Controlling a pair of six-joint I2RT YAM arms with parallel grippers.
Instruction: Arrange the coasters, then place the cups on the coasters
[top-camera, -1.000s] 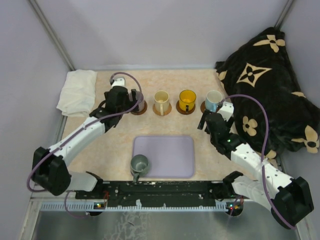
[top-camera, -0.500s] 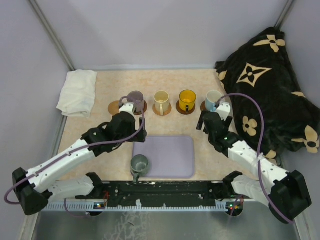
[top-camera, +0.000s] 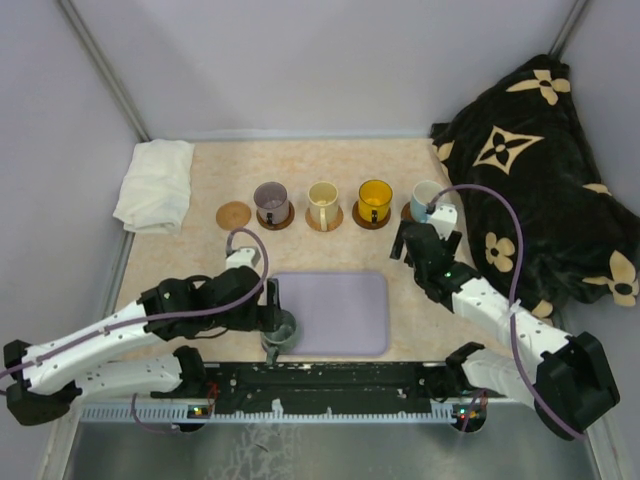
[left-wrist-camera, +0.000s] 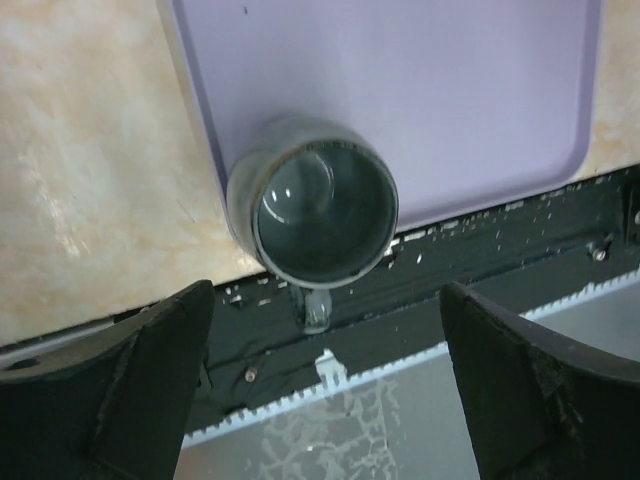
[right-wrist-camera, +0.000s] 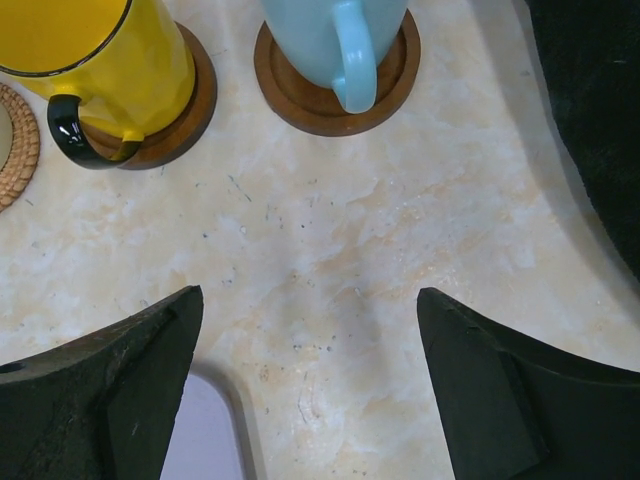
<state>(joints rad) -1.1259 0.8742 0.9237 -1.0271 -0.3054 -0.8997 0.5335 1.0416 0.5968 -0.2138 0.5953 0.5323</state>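
Grey-green cup (left-wrist-camera: 312, 215) empty, at lavender tray (left-wrist-camera: 450, 100) corner, left gripper (left-wrist-camera: 325, 292) and right gripper (right-wrist-camera: 310, 292) spread

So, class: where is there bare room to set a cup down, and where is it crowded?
Free: the empty coaster between towel and purple cup; most of the tray. Crowded: the tray's near-left corner, grey-green cup under left claw.

Soft, even light falls from above; shadows are faint. The top view is bright and fairly sharp, though the dark blanket (top-camera: 545, 185) loses detail in its folds. In the left wrist view a pale glare sits inside the grey cup (left-wrist-camera: 312, 215); the left fingers (left-wrist-camera: 140, 390) are dark and blurred. In the right wrist view the table (right-wrist-camera: 330, 250) is crisp, the right fingers (right-wrist-camera: 500, 390) soft and black.
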